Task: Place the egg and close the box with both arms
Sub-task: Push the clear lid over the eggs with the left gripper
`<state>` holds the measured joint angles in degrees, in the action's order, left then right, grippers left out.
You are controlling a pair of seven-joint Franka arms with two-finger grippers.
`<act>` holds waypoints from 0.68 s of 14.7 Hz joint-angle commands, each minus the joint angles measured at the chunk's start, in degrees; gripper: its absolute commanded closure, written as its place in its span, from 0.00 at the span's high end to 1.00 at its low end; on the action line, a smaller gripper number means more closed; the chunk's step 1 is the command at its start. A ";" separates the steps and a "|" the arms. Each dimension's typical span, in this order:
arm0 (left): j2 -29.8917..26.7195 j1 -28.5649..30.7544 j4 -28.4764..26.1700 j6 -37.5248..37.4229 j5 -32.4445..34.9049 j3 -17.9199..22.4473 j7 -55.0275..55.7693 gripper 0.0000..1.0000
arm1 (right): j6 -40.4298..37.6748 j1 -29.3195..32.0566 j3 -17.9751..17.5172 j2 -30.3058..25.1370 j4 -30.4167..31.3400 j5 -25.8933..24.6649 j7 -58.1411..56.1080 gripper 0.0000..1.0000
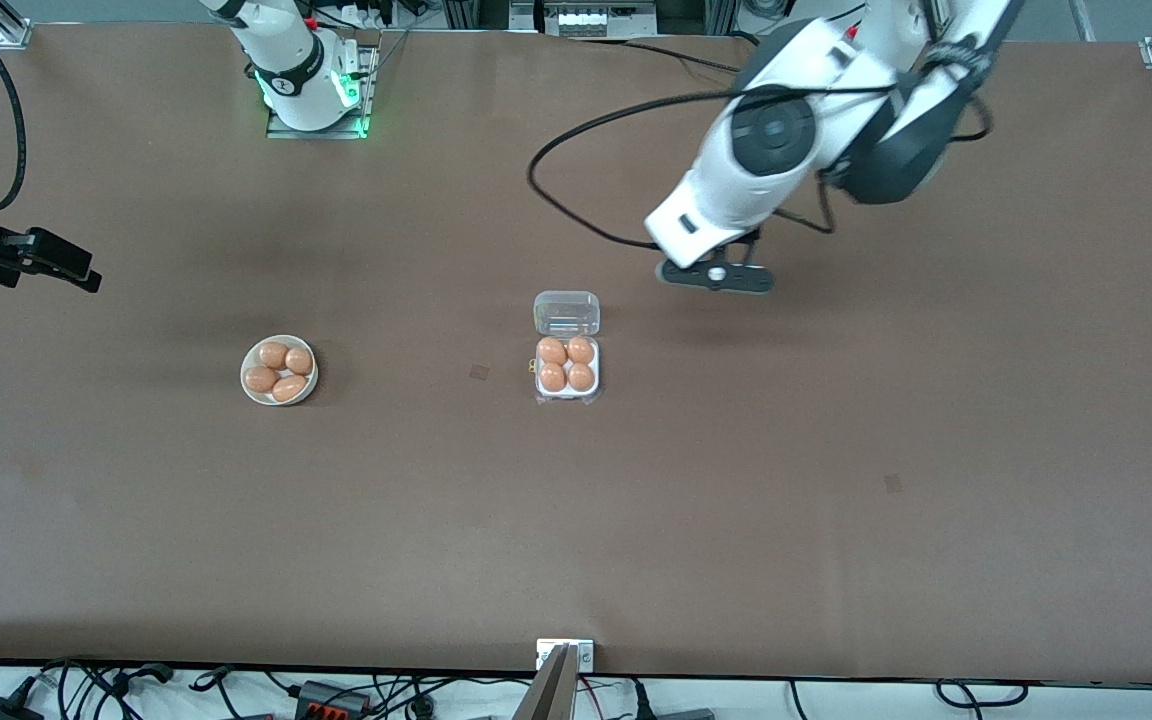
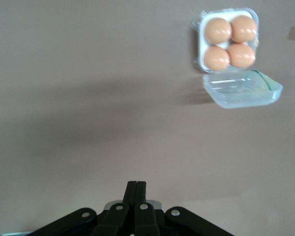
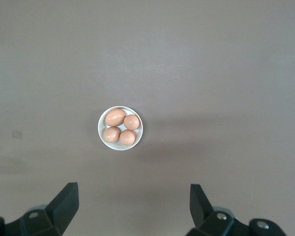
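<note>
box [image 1: 567,367] mid-counter [image 1: 836,450], lid [image 1: 567,312] hinged open, four eggs [image 1: 566,364] in cells. bowl [image 1: 279,370] toward right arm's end — four more eggs. left gripper [image 2: 136,189] over bare counter near box, fingers closed, empty. right gripper [image 3: 132,206] high above bare counter near bowl — fingers spread wide, empty.

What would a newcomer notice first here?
Mid-table, the box holds four eggs with its clear lid still open. Toward the right arm's end sits a white bowl with four more. The left pincer, shut, hovers near the lid; the right pincer waits open.
</note>
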<state>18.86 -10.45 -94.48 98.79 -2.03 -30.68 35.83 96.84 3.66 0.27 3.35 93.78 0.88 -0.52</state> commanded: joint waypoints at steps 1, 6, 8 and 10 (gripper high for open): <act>2.66 -5.61 -0.26 3.41 0.18 0.01 6.60 0.01 | -0.16 0.12 -0.18 -1.59 1.58 -0.53 -0.98 1.00; 8.55 -12.56 -0.97 10.80 11.14 -0.08 18.90 0.01 | 0.01 0.12 -0.10 -1.59 1.49 -0.71 -0.28 1.00; 11.18 -14.24 -0.97 14.66 14.67 -0.08 23.65 0.01 | -0.51 0.30 0.08 -1.59 1.49 -0.71 -0.97 1.00; 12.86 -15.38 -0.97 17.91 17.48 -0.08 25.77 0.01 | -1.22 0.21 0.08 -1.59 1.49 -1.23 -0.98 1.00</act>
<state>29.94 -24.76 -95.94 114.05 12.09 -30.79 58.77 96.26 3.70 0.33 3.32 93.82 0.59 -0.55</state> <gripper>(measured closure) 0.987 0.000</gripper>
